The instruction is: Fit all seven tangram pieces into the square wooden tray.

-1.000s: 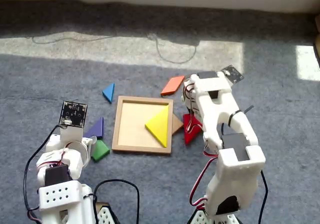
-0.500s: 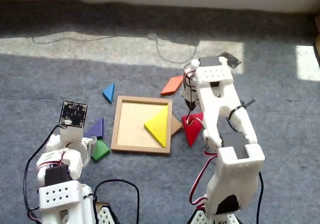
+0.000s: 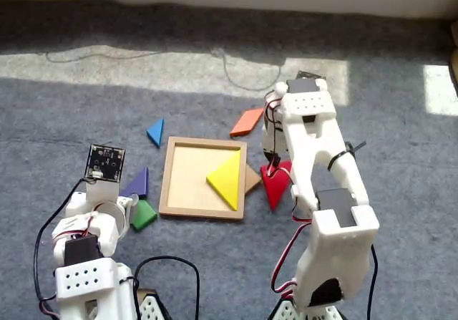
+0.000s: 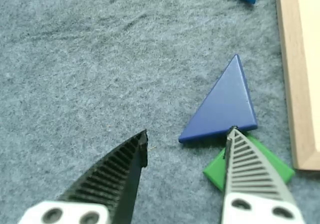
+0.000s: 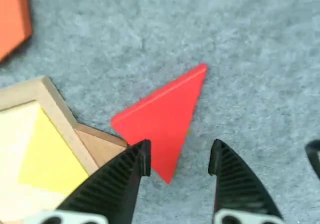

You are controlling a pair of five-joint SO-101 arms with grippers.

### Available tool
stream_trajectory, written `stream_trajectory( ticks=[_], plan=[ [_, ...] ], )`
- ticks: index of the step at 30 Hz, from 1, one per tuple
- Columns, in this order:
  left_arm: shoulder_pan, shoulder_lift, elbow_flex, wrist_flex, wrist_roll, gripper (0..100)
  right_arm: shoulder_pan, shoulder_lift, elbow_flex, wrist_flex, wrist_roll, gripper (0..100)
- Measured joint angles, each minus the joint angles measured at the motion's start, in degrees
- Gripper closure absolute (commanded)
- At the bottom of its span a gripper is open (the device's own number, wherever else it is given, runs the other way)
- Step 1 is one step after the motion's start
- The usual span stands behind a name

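The square wooden tray [image 3: 172, 191] holds a yellow triangle [image 3: 226, 179] in its right half. A brown piece [image 3: 252, 178] lies against the tray's right side, and a red triangle [image 3: 276, 182] lies just beyond it. My right gripper [image 5: 180, 159] hangs open over the red triangle [image 5: 162, 119], whose near tip lies between the fingers. An orange parallelogram [image 3: 247, 122] lies past the tray. My left gripper [image 4: 187, 136] is open low over the carpet, one finger [image 4: 245, 164] over the green piece [image 4: 280, 170] beside the dark blue triangle [image 4: 225, 106].
A light blue triangle [image 3: 155, 131] lies off the tray's far left corner. A thin cable [image 3: 236, 76] runs over the carpet in the sunlit strip behind. The white body of the right arm [image 3: 333, 212] stretches along the tray's right side.
The right arm's wrist has risen and turned, uncovering the red triangle. The left arm and the other pieces have stayed put, but the red triangle has turned a little.
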Motion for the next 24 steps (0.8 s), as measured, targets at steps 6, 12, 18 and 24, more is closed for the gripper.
stream_trajectory(
  ticks=[6,12,18,24],
  plan=[
    [0.0,0.0,0.0,0.0,0.0,74,-1.3,0.1,0.0,0.0,0.6,63.6],
    [0.0,0.0,0.0,0.0,0.0,74,-2.8,0.6,0.0,-4.6,0.6,63.3],
    [0.0,0.0,0.0,0.0,0.0,74,-4.7,1.3,0.0,-7.0,0.6,63.3],
    [0.0,0.0,0.0,0.0,0.0,74,-4.8,9.8,-1.1,-7.9,0.7,63.3]
  ],
)
